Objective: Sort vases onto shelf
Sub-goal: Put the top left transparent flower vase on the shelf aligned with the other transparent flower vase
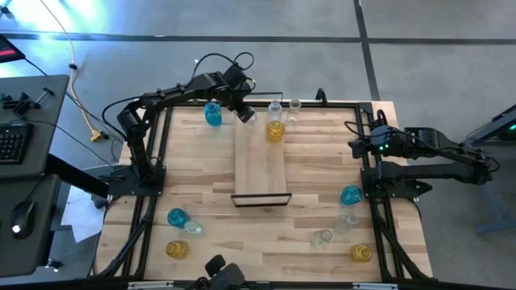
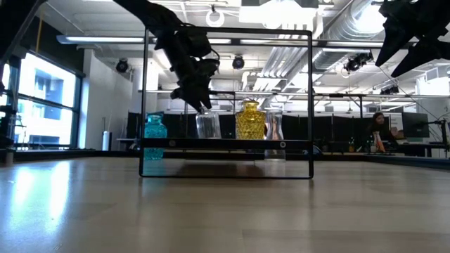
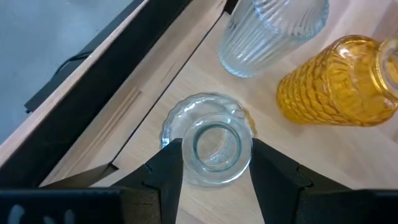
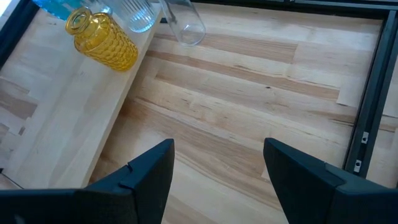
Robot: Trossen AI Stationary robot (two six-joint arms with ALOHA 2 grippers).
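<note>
The shelf (image 1: 260,165) is a light-wood board with black end frames, lying mid-table. At its far end stand an amber vase (image 1: 276,130), a ribbed clear vase (image 1: 276,109) and the clear vase (image 3: 216,146) under my left gripper (image 1: 246,115). That gripper is part open around this vase. Another clear vase (image 1: 294,107) and a teal vase (image 1: 213,114) stand on the table beside the shelf's far end. My right gripper (image 4: 217,174) waits open by the table's right edge, above bare wood. My left gripper has the clear vase's neck just under its rim (image 3: 186,146) between its two fingers (image 3: 166,171), not yet closed on it, coming from above and pointing down. The vase is upright, and its base (image 2: 207,135) stands on the shelf board near the board's left edge.
Near-left on the table stand a teal vase (image 1: 176,217), a clear vase (image 1: 193,229) and an amber vase (image 1: 177,250). Near-right are a teal vase (image 1: 351,195), two clear vases (image 1: 345,221) and an amber vase (image 1: 361,254). The shelf's near half is bare board.
</note>
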